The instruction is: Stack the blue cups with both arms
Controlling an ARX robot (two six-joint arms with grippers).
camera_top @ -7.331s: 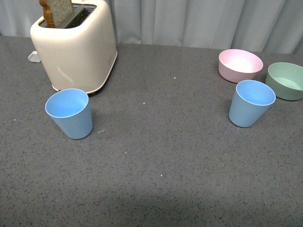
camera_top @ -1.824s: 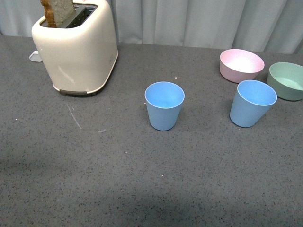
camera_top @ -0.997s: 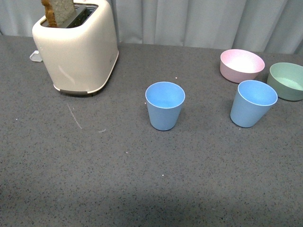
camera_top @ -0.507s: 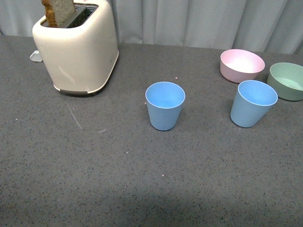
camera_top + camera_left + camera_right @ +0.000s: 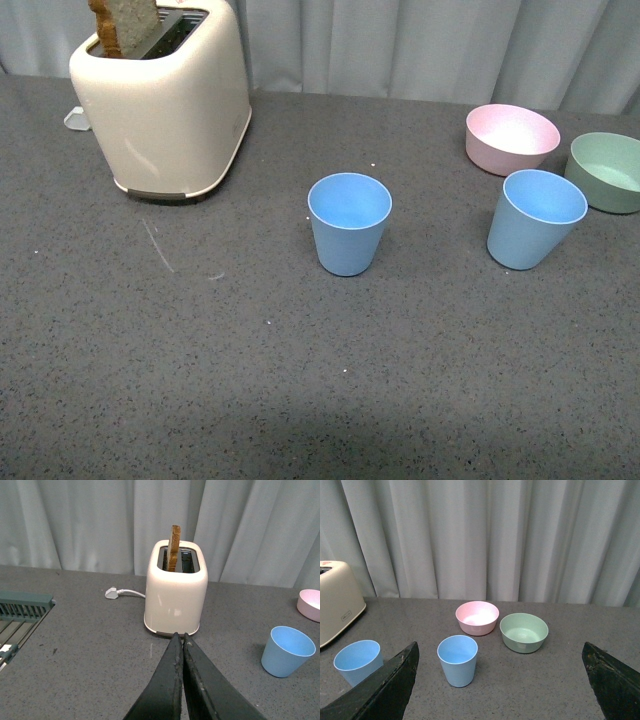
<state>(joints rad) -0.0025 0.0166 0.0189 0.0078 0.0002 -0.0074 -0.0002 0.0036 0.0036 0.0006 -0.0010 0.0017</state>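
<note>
Nothing is stacked yet; the middle cup (image 5: 349, 237) and the right cup (image 5: 534, 218) stand upright, well apart; my left gripper (image 5: 180, 639) is pressed together, empty; my right gripper (image 5: 500, 650) gapes wide, empty.

Kitchen: speckled counter (image 5: 300, 380), toaster (image 5: 160, 105) with bread (image 5: 122, 24).

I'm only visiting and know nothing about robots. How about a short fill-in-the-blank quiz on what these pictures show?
1. Standing upright and apart are ____ blue cups.
2. Beside the green bowl sits another bowl, coloured ____.
3. The left gripper has its jaws ____.
4. The right gripper has its jaws wide ____.

Missing words: two; pink; shut; open.
</note>
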